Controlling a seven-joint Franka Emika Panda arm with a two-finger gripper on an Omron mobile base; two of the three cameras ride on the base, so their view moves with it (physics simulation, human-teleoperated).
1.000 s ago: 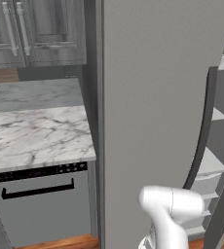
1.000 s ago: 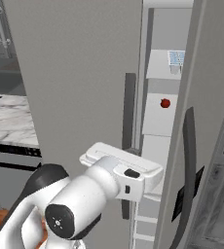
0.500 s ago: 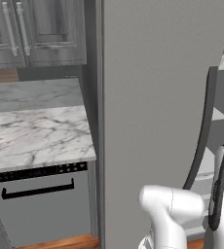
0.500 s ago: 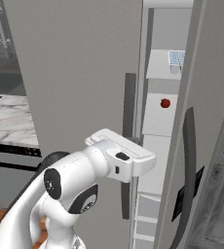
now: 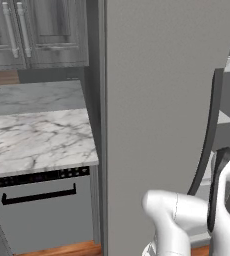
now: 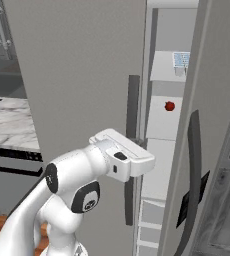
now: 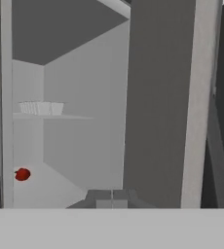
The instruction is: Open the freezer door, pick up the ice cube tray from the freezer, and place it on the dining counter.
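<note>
Grey panelled cabinet doors (image 5: 42, 32) with long metal handles hang above a marble worktop (image 5: 37, 137). Beneath it sits a grey dishwasher front (image 5: 42, 210) with a black horizontal handle; the wooden floor (image 5: 57, 248) shows below.

Interior of the open compartment: an upper white shelf (image 6: 169, 67) carries the ice cube tray (image 6: 181, 60), which sits at its 3 o'clock end in the right base view. The shelf below (image 6: 162, 125) carries a small red round object (image 6: 169, 106), lying directly under the tray. At 9 o'clock of the appliance, a marble worktop (image 5: 37, 140) spans the dishwasher front (image 5: 42, 212).
</note>
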